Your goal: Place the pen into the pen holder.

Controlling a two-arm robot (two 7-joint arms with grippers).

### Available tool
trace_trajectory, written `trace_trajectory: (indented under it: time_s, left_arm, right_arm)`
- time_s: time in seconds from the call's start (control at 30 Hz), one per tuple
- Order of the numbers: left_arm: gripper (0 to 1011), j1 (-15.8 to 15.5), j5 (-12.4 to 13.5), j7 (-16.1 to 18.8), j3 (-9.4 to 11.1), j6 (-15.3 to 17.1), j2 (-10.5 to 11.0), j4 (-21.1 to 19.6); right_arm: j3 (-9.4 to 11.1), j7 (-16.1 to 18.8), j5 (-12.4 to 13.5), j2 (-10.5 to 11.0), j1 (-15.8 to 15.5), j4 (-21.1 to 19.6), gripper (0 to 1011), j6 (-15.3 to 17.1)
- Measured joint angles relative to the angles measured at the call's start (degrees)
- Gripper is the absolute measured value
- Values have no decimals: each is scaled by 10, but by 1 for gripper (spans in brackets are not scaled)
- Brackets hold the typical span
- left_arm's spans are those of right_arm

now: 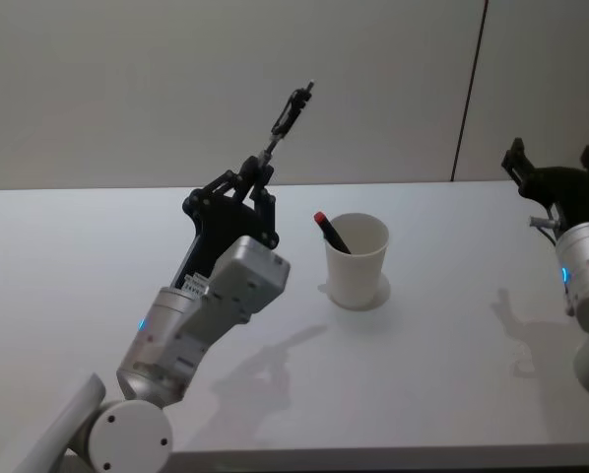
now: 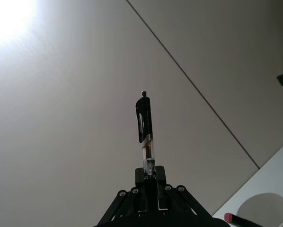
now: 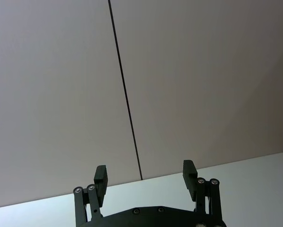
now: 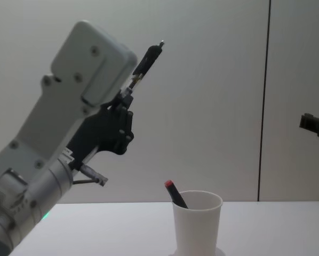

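White table (image 1: 452, 394) before grey wall. At left, left gripper (image 1: 258, 177) raised off table, jaws pinched tight on lower end of black pen (image 1: 290, 113), clip end tilted up and right, high and left of cup (image 1: 356, 261). Cup upright mid-table, red-tipped pen (image 1: 329, 230) leaning inside. At far right, right gripper (image 1: 554, 153) pointing level towards the wall, jaws spread wide, empty.

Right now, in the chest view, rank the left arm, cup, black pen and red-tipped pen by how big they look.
1. left arm, as it's nearest the camera
2. cup
3. black pen
4. red-tipped pen, mostly hidden inside the cup
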Motion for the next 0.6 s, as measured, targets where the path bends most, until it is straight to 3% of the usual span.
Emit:
trace_trajectory:
  time_s: [0.23, 0.6]
  left_arm:
    - [137, -7, -29, -44, -10, -69, 10, 16]
    - [137, -12, -49, -80, -20, -120, 18, 28]
  right_arm:
    - [0, 0, 0, 0, 0, 0, 1002, 0]
    - [0, 0, 0, 0, 0, 0, 1002, 0]
